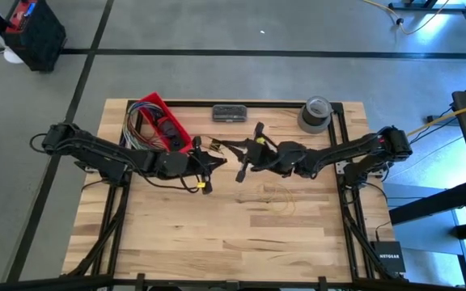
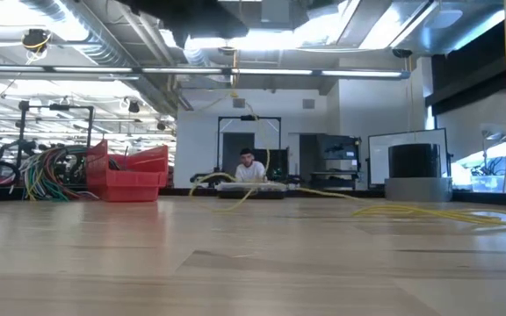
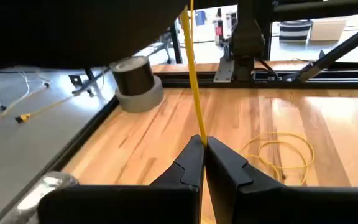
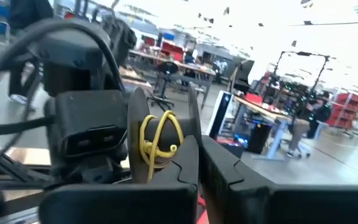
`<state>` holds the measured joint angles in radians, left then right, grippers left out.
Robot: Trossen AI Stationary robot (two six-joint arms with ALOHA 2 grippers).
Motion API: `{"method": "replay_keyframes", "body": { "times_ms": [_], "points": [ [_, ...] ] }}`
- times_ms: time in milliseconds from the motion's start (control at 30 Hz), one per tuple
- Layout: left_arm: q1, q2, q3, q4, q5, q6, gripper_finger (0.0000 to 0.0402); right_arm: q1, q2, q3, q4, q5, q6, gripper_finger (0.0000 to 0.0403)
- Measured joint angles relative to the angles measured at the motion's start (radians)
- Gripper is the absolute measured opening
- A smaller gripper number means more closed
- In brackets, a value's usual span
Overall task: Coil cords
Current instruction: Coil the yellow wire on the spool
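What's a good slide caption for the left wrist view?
Left gripper shut on taut yellow cord, loose coil on the table.

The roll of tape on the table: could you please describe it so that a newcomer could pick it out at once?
Start from the wooden table seen from above and go to its far right corner. There sits the roll of tape, grey and squat. Its neighbours along that far edge are a flat dark case and a red bin; it is the only round, ring-shaped thing.

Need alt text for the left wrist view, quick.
The left gripper, shut, pinches a taut yellow cord rising away from it. More cord lies in loose loops on the wooden table, with a tape roll near the edge.
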<state>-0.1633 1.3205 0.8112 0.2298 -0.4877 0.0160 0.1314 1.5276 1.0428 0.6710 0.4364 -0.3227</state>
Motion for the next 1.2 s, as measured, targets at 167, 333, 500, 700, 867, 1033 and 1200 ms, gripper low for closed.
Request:
{"method": "replay_keyframes", "body": {
  "times_ms": [167, 333, 500, 700, 867, 1033, 1200],
  "points": [
    [0.001, -0.003, 0.003, 0.013, 0.001, 0.015, 0.0005, 0.0, -0.081, -0.001, -0.023, -0.03, -0.004, 0.0005],
    [0.001, -0.001, 0.003, 0.016, 0.004, 0.018, 0.0005, 0.0, -0.154, 0.038, -0.108, -0.038, -0.025, 0.0005],
    [0.001, 0.0, 0.001, 0.014, 0.005, 0.021, 0.0005, 0.0, -0.203, 0.095, -0.167, -0.038, -0.029, 0.0005],
    [0.001, 0.001, -0.001, 0.006, 0.005, 0.021, 0.0005, 0.0, -0.227, 0.179, -0.239, -0.038, -0.052, 0.0005],
    [0.001, 0.002, -0.002, -0.001, 0.005, 0.022, 0.0005, 0.0, -0.229, 0.252, -0.313, -0.038, -0.054, 0.0005],
    [0.002, 0.002, -0.003, -0.025, 0.005, 0.022, 0.0005, 0.0, -0.229, 0.321, -0.37, -0.038, -0.075, 0.0005],
    [0.016, 0.004, -0.004, -0.049, 0.005, 0.017, 0.0005, 0.0, -0.229, 0.396, -0.412, -0.038, -0.079, 0.0005]
  ]
}}
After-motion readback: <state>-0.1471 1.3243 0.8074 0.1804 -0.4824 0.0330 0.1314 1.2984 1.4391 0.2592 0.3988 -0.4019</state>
